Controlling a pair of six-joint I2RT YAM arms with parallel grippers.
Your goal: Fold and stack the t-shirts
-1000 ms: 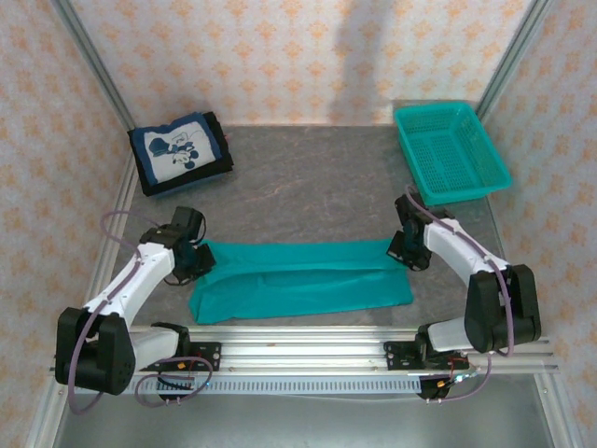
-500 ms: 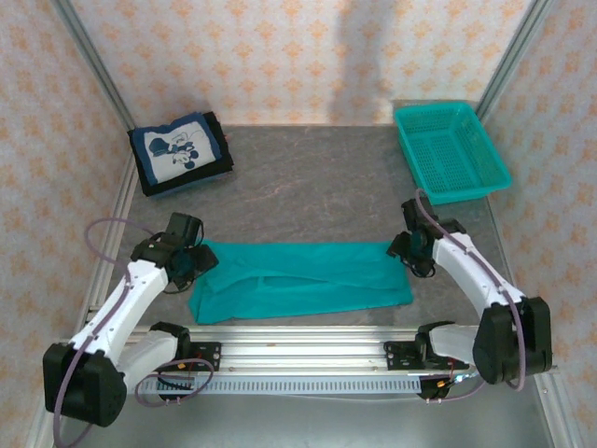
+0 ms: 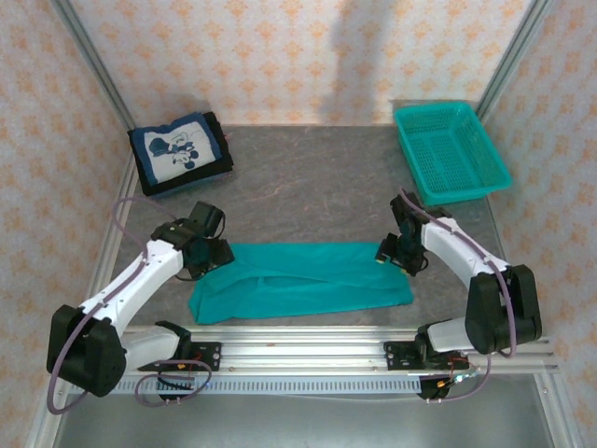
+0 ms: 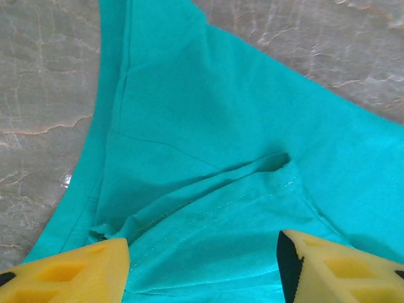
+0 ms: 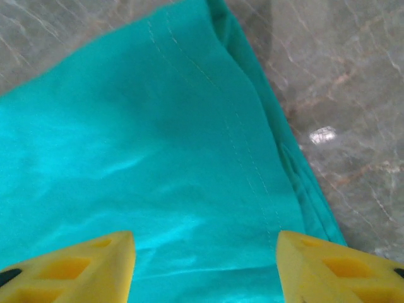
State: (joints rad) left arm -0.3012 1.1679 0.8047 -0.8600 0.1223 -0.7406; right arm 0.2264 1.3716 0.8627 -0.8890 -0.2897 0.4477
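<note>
**Both ends of the folded band.** My left gripper (image 4: 202, 243) hovers over the left end of the teal t-shirt (image 3: 308, 280). Its jaws are spread with nothing between them, and a stitched hem lies over a loose fold in the cloth below. My right gripper (image 5: 205, 237) hangs over the right end, its jaws likewise apart and empty. The doubled edge of the shirt runs down just inside its right-hand finger.

The shirt lies as a long band, folded lengthwise, across the near part of the table (image 3: 308, 187), with one gripper at each short end. I judge this placement deliberate. With an arm at each end, both ends can be taken together and brought end over end without twisting the band. The left end is rumpled and spreads wider than the right, so a clean pinch there probably means catching every layer at once.

Well apart, at the far left corner, sits the navy t-shirt (image 3: 177, 149). It is folded, print up, on black cloth (image 3: 221, 142), and I take that for the stack. The mesh basket (image 3: 431, 109) stands at the far right, off the path from band to stack. Bare tabletop separates the two.
</note>
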